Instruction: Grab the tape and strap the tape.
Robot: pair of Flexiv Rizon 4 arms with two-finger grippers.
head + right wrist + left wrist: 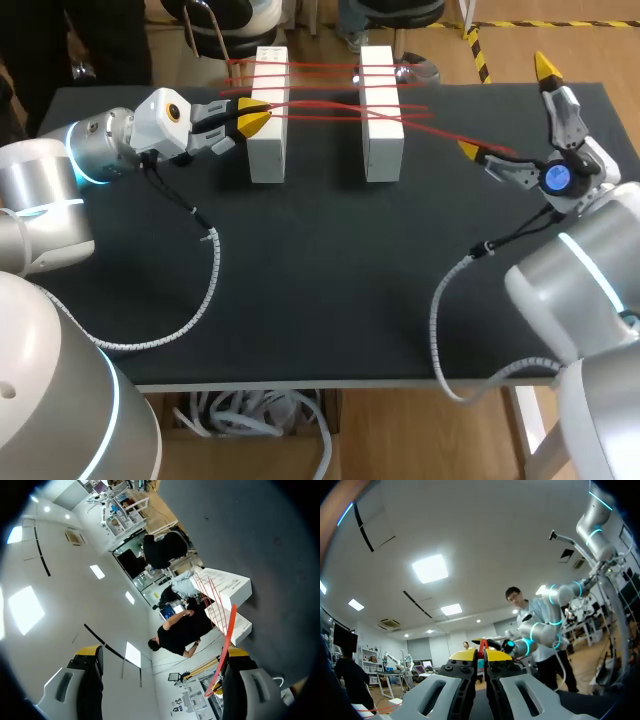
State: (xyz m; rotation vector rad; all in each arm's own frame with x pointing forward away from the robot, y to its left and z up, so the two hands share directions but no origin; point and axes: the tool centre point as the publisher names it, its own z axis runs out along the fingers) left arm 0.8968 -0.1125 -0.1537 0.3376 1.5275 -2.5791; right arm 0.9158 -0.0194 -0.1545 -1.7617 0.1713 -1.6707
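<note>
The left gripper [252, 116] is pinched shut on the tape [330, 104], hard by the top corner of the left block [265, 150]. From its own wrist you can see a sliver of red tape [482, 644] nipped between the closed yellow tips of the left gripper [482, 655].

The risk here, as I judge it, is that the hold sits only at the very tips. A hard pull could slip the tape free, or tip that block, since the gripper sits so close to it.

Ahead of the left gripper the red strands run across to the right block [382, 140] in several turns, some crossing. A snag on a block corner looks possible.

Past that block one strand runs on to the right gripper [507, 108], and that one is spread wide open. In its wrist view the tape [227, 635] lies along one finger only, with nothing pressing from the other side of the right gripper [162, 652]. That end is not held, so it could slide off and let the wraps go slack.

Behind both grippers the arms' ribbed cables [205, 290] trail over the table [320, 250], well apart from the tape. Only the two blocks stand between the grippers.
</note>
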